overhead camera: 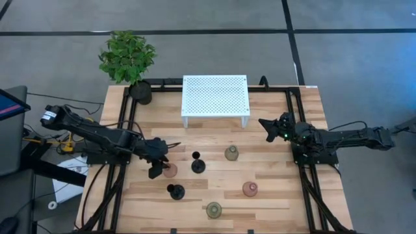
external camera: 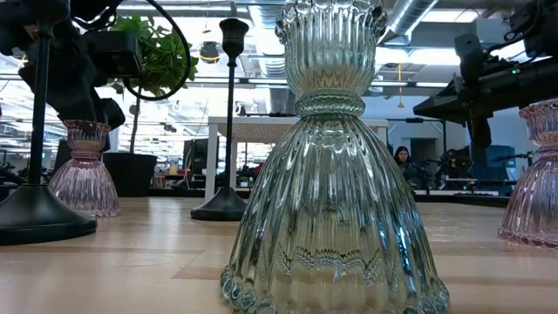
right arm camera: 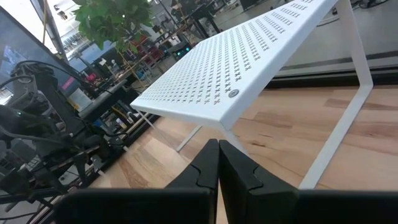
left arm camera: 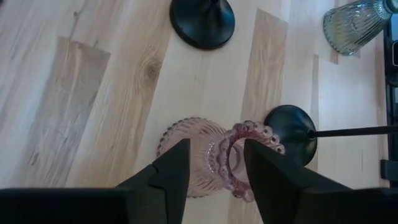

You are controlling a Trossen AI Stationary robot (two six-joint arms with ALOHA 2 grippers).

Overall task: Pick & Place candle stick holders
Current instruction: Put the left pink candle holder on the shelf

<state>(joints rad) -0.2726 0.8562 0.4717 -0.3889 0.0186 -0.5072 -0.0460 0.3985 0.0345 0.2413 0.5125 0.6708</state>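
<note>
My left gripper (left arm camera: 214,165) is over a pink candle stick holder (left arm camera: 214,163) that stands upright on the tabletop (left arm camera: 93,93); its jaws are apart, one on each side of the holder's neck, and I cannot tell if they touch the glass. Two black holders (overhead camera: 198,165) (overhead camera: 175,191) stand just beside it. My right gripper (right arm camera: 218,163) waits near the white perforated shelf (right arm camera: 249,68), its jaws pressed together on nothing.
</note>
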